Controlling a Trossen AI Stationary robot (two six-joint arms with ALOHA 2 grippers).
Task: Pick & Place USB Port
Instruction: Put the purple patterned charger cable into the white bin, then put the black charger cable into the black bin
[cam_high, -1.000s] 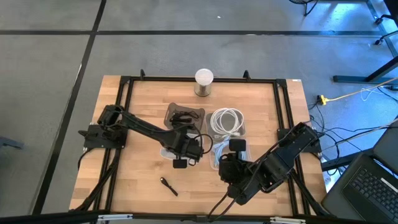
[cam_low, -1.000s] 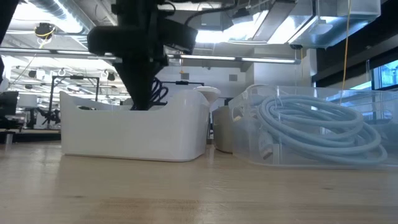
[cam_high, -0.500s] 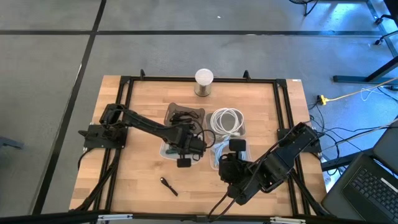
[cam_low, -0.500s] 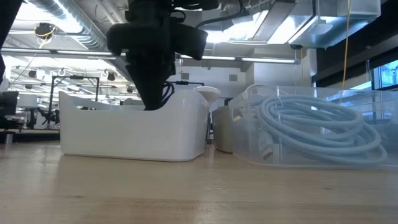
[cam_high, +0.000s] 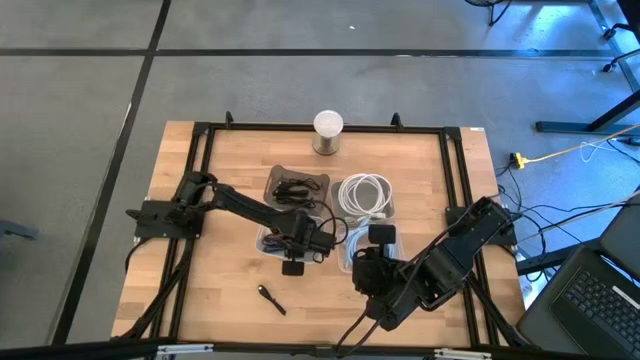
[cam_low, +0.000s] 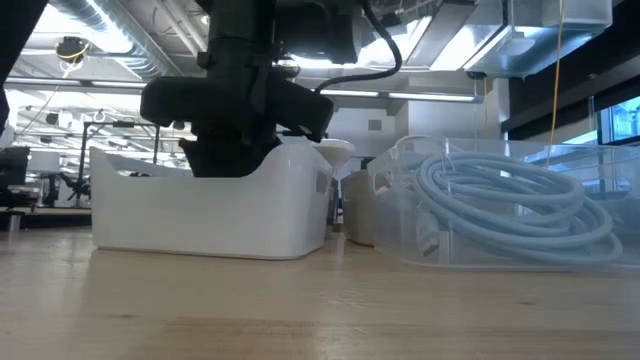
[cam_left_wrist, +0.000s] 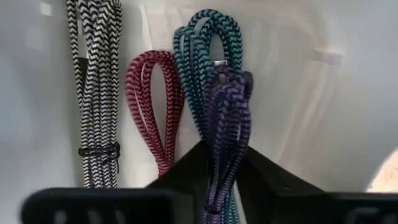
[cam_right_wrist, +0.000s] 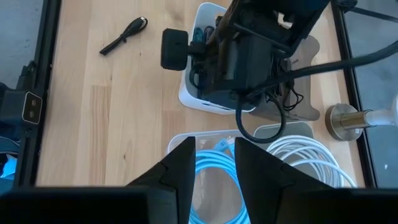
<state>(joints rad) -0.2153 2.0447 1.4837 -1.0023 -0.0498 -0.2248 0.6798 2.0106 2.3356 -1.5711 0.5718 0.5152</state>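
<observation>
A white bin (cam_high: 272, 243) stands mid-table and holds braided cable bundles: black-and-white (cam_left_wrist: 96, 93), red (cam_left_wrist: 152, 106) and teal (cam_left_wrist: 202, 50). My left gripper (cam_high: 300, 243) reaches down into this bin (cam_low: 210, 210) and is opening on a purple braided USB cable bundle (cam_left_wrist: 227, 124). My right gripper (cam_right_wrist: 216, 168) hangs open and high over the near right of the table, above the light blue cable (cam_right_wrist: 214, 158), with nothing between its fingers. My left gripper is releasing the purple bundle from between its two fingers (cam_left_wrist: 186, 171), at a point (cam_left_wrist: 222, 168) back from its looped end. The fingers point down from above, inside the bin. The looped end (cam_left_wrist: 230, 81) reaches past the fingertips and lies against the teal bundle.
A grey tray of black cables (cam_high: 297, 187) and a clear box of white cable (cam_high: 365, 195) stand behind the bin. A clear box of light blue cable (cam_high: 350, 255) is to its right. A metal cylinder (cam_high: 328, 132) is at the far edge and a small black item (cam_high: 271, 298) near the front.
My left gripper has sunk into the white bin with the purple cable and has turned a little at the wrist. My right arm has kept still.
</observation>
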